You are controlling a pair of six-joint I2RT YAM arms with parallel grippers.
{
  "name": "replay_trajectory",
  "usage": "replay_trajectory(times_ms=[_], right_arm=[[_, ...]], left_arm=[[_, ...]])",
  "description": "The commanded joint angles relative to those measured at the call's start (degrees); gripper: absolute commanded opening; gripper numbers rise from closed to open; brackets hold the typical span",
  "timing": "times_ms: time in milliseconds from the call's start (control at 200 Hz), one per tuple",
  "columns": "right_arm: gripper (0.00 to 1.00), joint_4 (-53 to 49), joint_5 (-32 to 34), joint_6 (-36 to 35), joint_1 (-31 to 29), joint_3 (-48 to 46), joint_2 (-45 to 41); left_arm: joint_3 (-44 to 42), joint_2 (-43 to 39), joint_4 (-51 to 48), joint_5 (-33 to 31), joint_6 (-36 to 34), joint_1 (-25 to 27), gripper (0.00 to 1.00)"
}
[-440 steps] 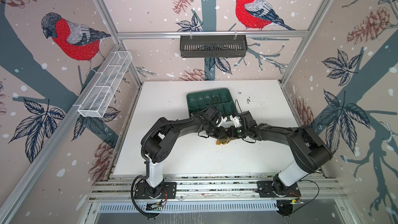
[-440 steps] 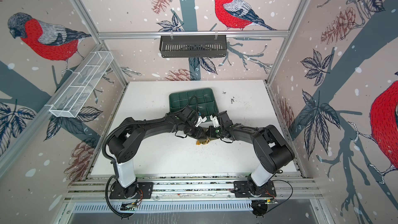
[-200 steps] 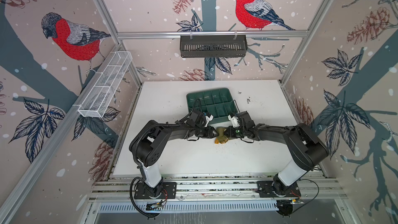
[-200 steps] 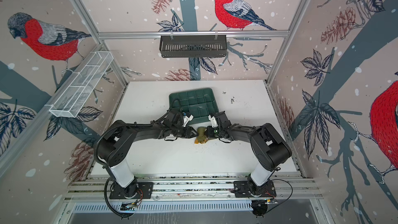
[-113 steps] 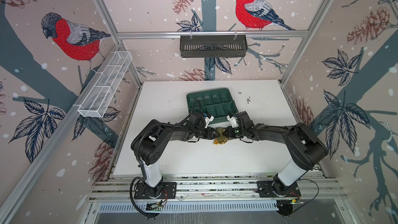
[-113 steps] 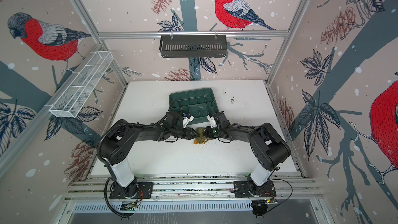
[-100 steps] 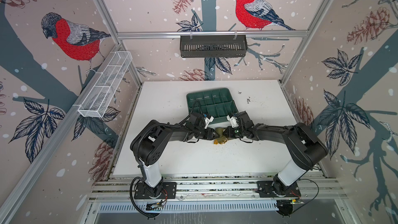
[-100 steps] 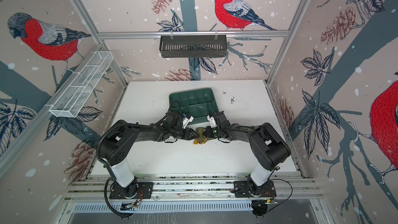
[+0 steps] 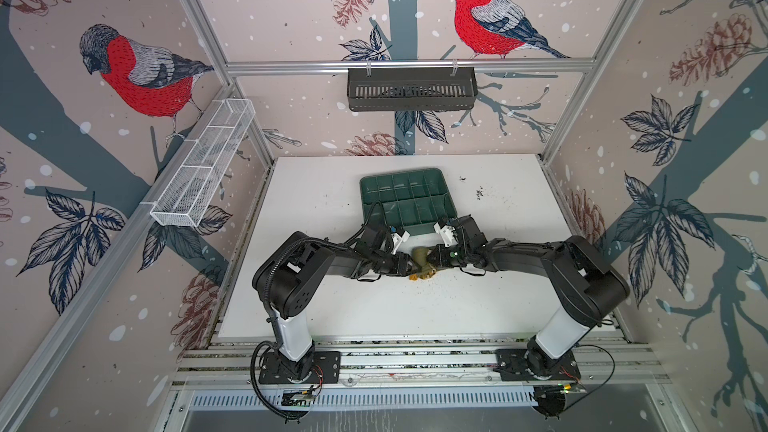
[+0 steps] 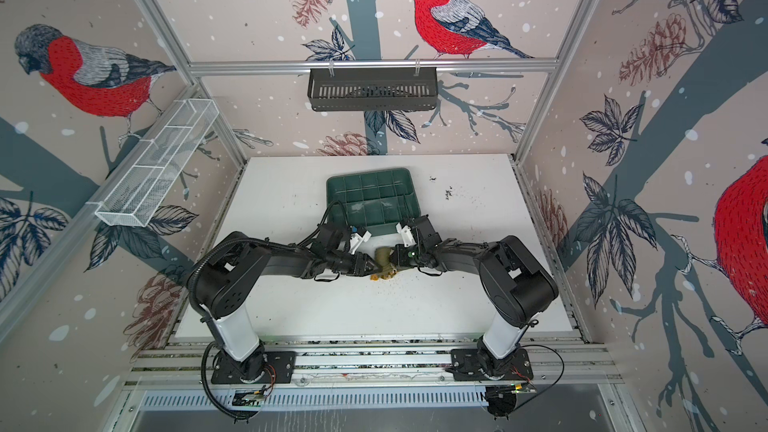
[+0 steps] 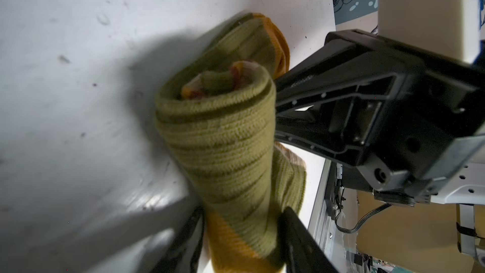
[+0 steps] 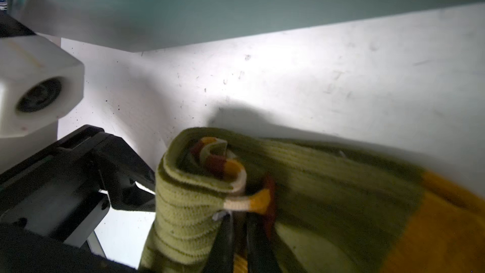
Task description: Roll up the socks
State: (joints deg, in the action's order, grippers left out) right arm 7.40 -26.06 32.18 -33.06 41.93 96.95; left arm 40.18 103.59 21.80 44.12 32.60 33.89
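The socks (image 9: pixel 422 261) (image 10: pixel 384 263) form a partly wound olive-green roll with mustard ends, mid-table just in front of the green tray (image 9: pixel 376 184) (image 10: pixel 345 189). In the left wrist view the socks (image 11: pixel 225 140) show a spiral end with striped cuff inside. My left gripper (image 9: pixel 405 263) (image 11: pixel 241 237) is closing on the socks, one finger on each side of the roll near its mustard part. My right gripper (image 9: pixel 434 261) (image 12: pixel 240 240) comes from the opposite side. Its jaws are shut nearly together on the cuff layers of the socks (image 12: pixel 315 193).
A black slotted basket (image 9: pixel 411 89) hangs on the back rail. A white mesh basket (image 9: pixel 203 168) is fixed to the left wall. Dark crumbs (image 9: pixel 480 193) lie on the white table right of the tray. Both forearms lie low across the table's middle.
Two seconds ago both wrists were bunched over the socks; the left has since moved a little to the left. Over that time the left jaws widened.
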Motion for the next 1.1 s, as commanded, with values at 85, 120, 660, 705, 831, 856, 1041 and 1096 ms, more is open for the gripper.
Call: replay_trajectory(times_ms=[85, 120, 660, 705, 831, 856, 1041, 1096], right_arm=[[0.13, -1.91, -0.76, 1.94, -1.67, 0.17, 1.05], [0.13, -1.78, -0.75, 2.08, -1.85, 0.08, 1.14], [0.13, 0.02, -0.12, 5.73, -4.86, -4.08, -1.93], [0.13, 0.24, 0.0, 6.03, -5.12, -4.43, -2.07], [0.13, 1.1, 0.39, 6.74, -5.85, -5.11, -2.11], [0.13, 1.21, 0.48, 6.88, -5.89, -5.11, -2.11], [0.13, 1.3, 0.62, 7.45, -7.32, -4.68, -1.95], [0.13, 0.92, 1.17, 7.45, -7.68, -4.45, -1.94]], left_arm=[[-0.8, -0.56, -1.91, -1.05, 2.34, 0.02, 0.45], [-0.72, -0.73, -1.86, -1.05, 2.33, 0.0, 0.44], [-2.89, -5.03, -3.82, -1.85, 2.07, 0.04, 0.27], [-3.3, -5.15, -3.62, -1.76, 2.23, 0.04, 0.26], [-3.96, -5.92, -3.65, -1.4, 2.38, 0.29, 0.23], [-3.97, -6.1, -3.74, -1.32, 2.46, 0.3, 0.23], [-2.96, -9.51, -8.83, -2.45, 1.14, 1.07, 0.19], [-1.73, -10.74, -12.49, -3.76, -0.09, 1.39, 0.19]])
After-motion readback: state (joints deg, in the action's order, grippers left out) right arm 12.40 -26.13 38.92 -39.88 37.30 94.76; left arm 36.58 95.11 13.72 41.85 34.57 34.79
